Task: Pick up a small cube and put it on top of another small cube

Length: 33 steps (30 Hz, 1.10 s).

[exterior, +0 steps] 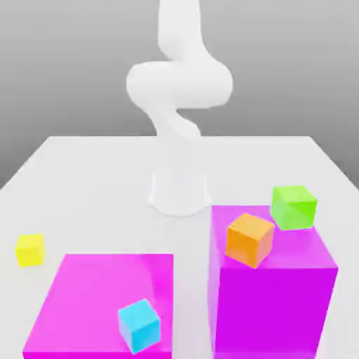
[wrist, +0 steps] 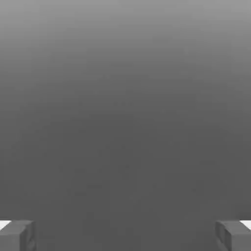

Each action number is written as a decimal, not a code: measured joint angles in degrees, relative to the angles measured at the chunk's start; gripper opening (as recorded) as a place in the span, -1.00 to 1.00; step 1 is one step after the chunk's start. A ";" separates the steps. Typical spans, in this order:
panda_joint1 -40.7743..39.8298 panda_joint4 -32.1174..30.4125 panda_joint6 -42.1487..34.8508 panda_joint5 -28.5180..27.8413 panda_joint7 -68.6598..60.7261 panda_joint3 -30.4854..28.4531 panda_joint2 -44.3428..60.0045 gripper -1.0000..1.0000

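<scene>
The small cube [exterior: 30, 249], plain bright yellow, rests on the white table [exterior: 91, 182] at the exterior view's left, apart from everything else. My gripper [wrist: 125, 235] is open in the hand view: its two grey fingertips [wrist: 17, 235] stand far apart with nothing between them, facing a blank grey backdrop. The white arm [exterior: 179, 84] rises from its base [exterior: 179, 193] at the middle of the table and bends upward out of the picture.
A low magenta block [exterior: 98, 294] lies in front at the left with a cyan cube [exterior: 139, 324] on it. A taller magenta block [exterior: 280, 287] at the right carries an orange cube [exterior: 249, 239] and a green cube [exterior: 294, 207].
</scene>
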 joint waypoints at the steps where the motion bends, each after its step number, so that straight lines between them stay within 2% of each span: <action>1: -1.35 -0.96 1.24 -0.03 1.11 -0.90 2.25 0.00; 13: -15.65 -11.66 15.07 1.16 12.23 -12.32 27.15 0.00; 21: -26.23 -18.70 24.10 6.44 16.37 -19.31 44.16 0.00; 24: -29.17 -19.21 28.11 11.45 14.13 -17.41 50.64 0.00; 28: -35.79 -17.58 34.37 18.53 8.93 -9.46 58.89 0.00; 29: -37.05 -17.30 35.40 19.33 8.29 -8.02 60.17 -1.00; 33: -37.06 -17.30 35.43 19.23 8.39 -8.01 60.17 -1.00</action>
